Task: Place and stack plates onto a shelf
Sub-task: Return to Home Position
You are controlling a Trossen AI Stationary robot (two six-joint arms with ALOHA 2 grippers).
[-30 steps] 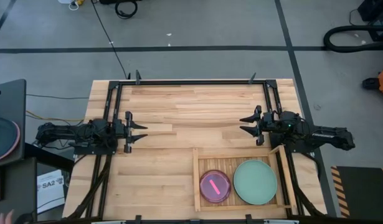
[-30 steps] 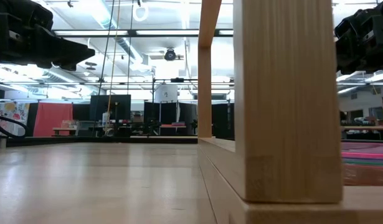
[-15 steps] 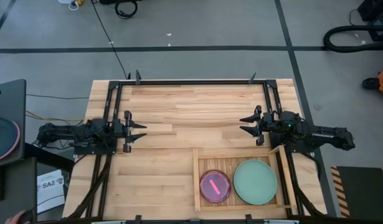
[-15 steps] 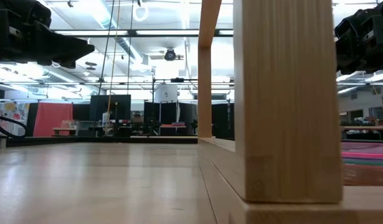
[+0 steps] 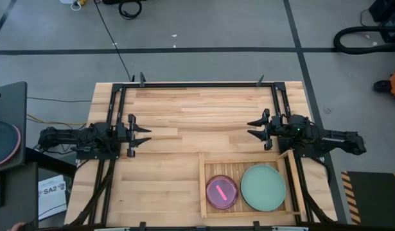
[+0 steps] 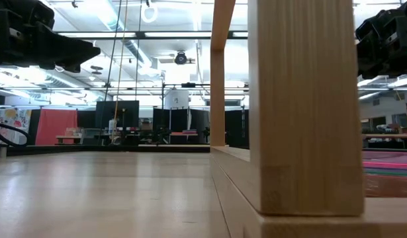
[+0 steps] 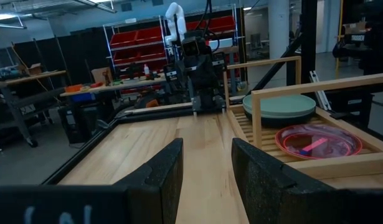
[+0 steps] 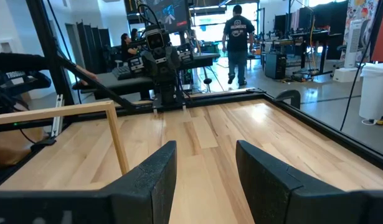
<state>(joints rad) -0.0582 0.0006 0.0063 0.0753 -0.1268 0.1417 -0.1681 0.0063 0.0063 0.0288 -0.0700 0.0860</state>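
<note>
The shelf (image 5: pixel 203 186), a light wooden slatted tray, lies at the table's near right. On its slats rest a pink translucent plate (image 5: pixel 221 192) and a pale mint plate (image 5: pixel 263 187); both also show in the left wrist view, the pink plate (image 7: pixel 316 140) and the mint plate (image 7: pixel 279 104). My left gripper (image 5: pixel 144 136) hovers open at the table's left side, pointing level toward the right. My right gripper (image 5: pixel 254 129) hovers open at the right side, just beyond the shelf's far edge, pointing left. Nothing lies between either pair of fingers (image 7: pixel 160 177) (image 8: pixel 147 177).
A black metal frame (image 5: pixel 197 85) borders the tabletop. The bare planks (image 5: pixel 184 109) spread between the two arms. Off the table at the left, a dark stand carries another round plate (image 5: pixel 3 142). People show in the room beyond (image 8: pixel 239 37).
</note>
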